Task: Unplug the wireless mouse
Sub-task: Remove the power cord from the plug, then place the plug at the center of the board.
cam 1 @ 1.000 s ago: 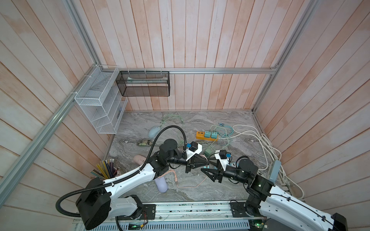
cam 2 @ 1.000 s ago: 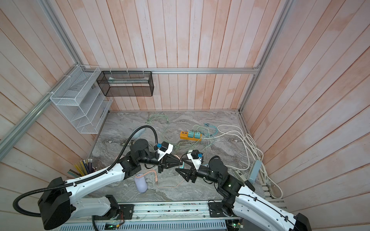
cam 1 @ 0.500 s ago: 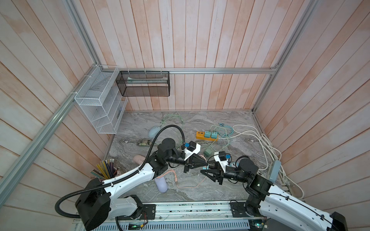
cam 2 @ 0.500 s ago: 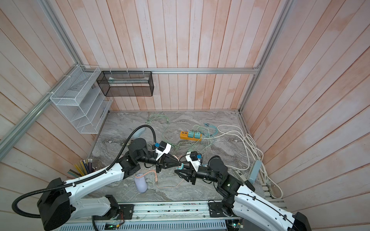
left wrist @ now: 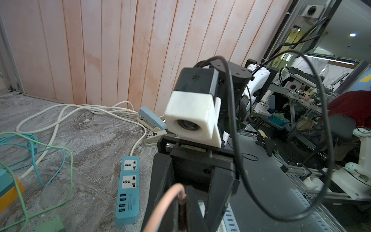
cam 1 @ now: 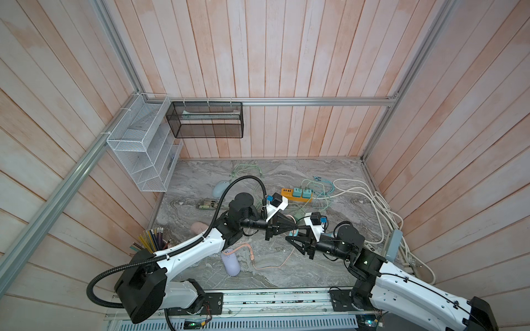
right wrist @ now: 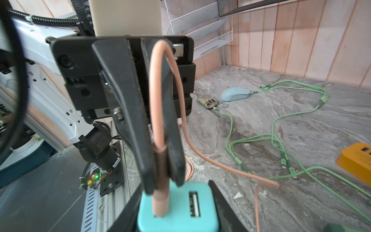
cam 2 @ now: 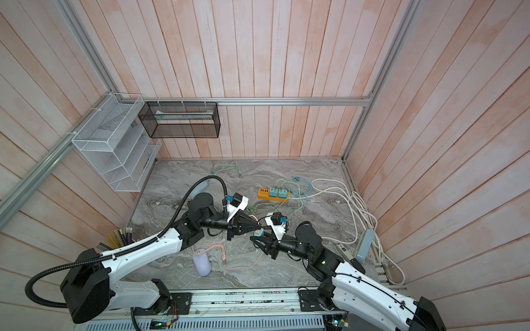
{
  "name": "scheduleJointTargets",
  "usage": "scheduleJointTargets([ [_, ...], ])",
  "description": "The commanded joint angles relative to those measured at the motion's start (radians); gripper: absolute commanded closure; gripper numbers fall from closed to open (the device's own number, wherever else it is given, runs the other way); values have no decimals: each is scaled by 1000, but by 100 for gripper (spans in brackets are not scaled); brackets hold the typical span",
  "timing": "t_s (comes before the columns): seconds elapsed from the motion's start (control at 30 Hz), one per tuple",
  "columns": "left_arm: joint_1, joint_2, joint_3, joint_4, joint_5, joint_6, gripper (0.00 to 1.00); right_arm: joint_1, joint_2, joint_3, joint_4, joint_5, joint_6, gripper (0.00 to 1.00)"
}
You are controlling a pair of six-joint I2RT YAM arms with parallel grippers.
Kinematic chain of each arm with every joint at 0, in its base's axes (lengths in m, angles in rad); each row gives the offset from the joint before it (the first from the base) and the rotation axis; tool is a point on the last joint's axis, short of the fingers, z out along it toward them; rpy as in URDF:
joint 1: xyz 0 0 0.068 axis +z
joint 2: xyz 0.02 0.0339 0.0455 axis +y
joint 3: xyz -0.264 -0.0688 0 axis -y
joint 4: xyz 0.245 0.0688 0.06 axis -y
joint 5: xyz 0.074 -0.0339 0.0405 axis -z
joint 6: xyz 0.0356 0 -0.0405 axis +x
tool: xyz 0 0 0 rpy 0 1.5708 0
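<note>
Top views: my left gripper (cam 1: 292, 227) and right gripper (cam 1: 292, 235) meet tip to tip mid-table. Blue mouse (cam 1: 220, 187) sits back-left.
Left wrist: pink cable (left wrist: 160, 199) runs into my closed jaws.
Right wrist: left clamps the pink plug (right wrist: 159, 192), right grips the teal charger (right wrist: 176, 211). Mouse is on a green cable (right wrist: 322, 98).

The wall planks (cam 1: 286, 71) are showing whitewashed wood with pink grain coming through. The tabletop (cam 1: 195, 174) is looking like grey veined stone, matt. The pink cable (right wrist: 158, 112) is reading as smooth matt rubber, and the teal charger (right wrist: 176, 213) as smooth plastic giving off a soft sheen. The fingers (right wrist: 124, 100) of the left gripper (right wrist: 163, 180) are looking like matt black plastic; 1 screw (right wrist: 117, 116) is shining as bare metal. The white basket (cam 1: 137, 160) is showing painted wire mesh
</note>
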Motion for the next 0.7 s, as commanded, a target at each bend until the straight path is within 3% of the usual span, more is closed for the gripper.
scheduleJointTargets([
  [0.0,29,-19,76,152,-12,-59,100,29,-11,-51,-86,60,8,88],
  [0.13,56,-46,52,224,21,-115,100,29,-30,-61,-102,104,9,88],
  [0.33,108,-40,-24,486,77,-302,100,27,-9,-49,-115,121,12,88],
  [0.5,112,-41,-24,469,84,-293,100,24,-1,-28,-132,156,14,89],
  [0.67,112,-99,-32,223,-31,-134,100,-21,-12,1,-216,359,71,89],
])
